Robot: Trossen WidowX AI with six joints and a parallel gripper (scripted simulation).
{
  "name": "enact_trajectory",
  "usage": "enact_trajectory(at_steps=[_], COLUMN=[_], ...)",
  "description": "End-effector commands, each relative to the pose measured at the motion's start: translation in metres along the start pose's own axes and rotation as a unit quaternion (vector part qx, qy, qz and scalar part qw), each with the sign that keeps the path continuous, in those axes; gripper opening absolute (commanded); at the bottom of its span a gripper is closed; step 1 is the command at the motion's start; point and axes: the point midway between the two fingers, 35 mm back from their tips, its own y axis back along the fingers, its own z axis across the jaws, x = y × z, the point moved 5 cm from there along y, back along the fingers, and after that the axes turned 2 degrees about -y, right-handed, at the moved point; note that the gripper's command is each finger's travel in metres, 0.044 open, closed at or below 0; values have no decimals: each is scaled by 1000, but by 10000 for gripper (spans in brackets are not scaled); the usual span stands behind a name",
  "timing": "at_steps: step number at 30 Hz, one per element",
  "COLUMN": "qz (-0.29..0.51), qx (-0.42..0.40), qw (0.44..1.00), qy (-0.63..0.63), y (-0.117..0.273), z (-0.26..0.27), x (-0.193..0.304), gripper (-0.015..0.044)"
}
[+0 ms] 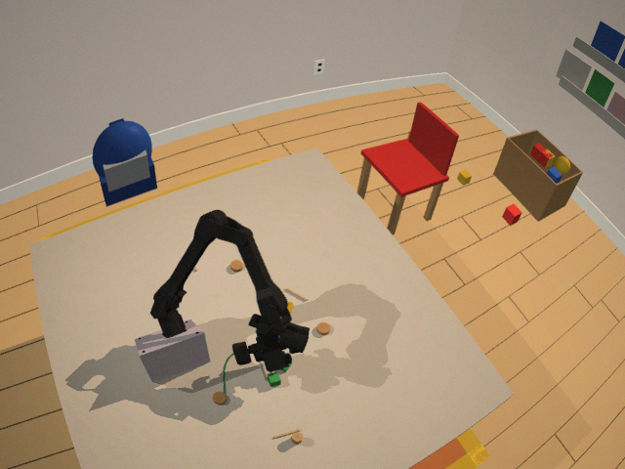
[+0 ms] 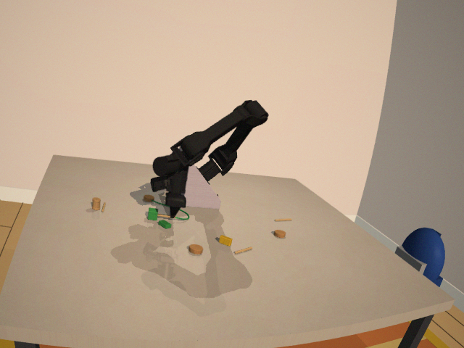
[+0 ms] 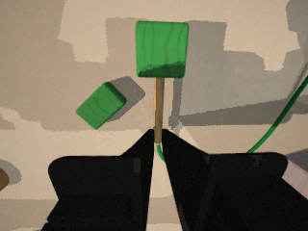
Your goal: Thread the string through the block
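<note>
Black from shoulder to fingertips, the arm rises from a pale mauve stand (image 1: 176, 356) (image 2: 202, 193) in the lower left of the top view, bends sharply at its elbow and slopes down to the right. In the exterior view the elbow is the highest point, right of the middle, and the forearm slants down leftward to the gripper (image 2: 172, 216) (image 3: 158, 137), whose tapered fingers point down near the table (image 1: 322, 212) (image 2: 318, 262).

The fingers are nearly together, pinching the rear end of a thin, round wooden stick (image 2: 163, 215) (image 3: 158, 108). In the wrist view the stick runs straight up the frame, its far end hidden at the green block (image 1: 273, 379) (image 2: 152, 214) (image 3: 162, 48). The block is squarish, with softly rounded edges and wavy grain lines; its hole cannot be made out, nor how far the stick reaches in.

A smooth green string (image 1: 225, 370) (image 2: 185, 213) (image 3: 274, 126) curves from the fingers to a flat, round wooden button (image 1: 219, 398) (image 2: 148, 198), at the lower left of the top view. A smaller green brick (image 2: 164, 224) (image 3: 101, 106) lies near the block, turned at an angle, left of the stick in the wrist view. A ribbed yellow piece (image 1: 289, 307) (image 2: 225, 240) sits below centre in the exterior view.
</note>
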Motion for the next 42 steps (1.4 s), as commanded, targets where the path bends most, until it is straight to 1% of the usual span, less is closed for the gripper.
enact_trajectory(at_steps=[1,29,35,40,42], qz=[-2,-3,-3,-1,-1], qx=[0,-1,-1,-1,-1], qw=[1000,1000,1000,1000,1000], qy=[1,1,1,-1,-1], y=[0,1,1,1,1], z=[2,3,3,1,1], x=[-7,-40,-41,-38,-38], gripper=[0,0,0,125,125])
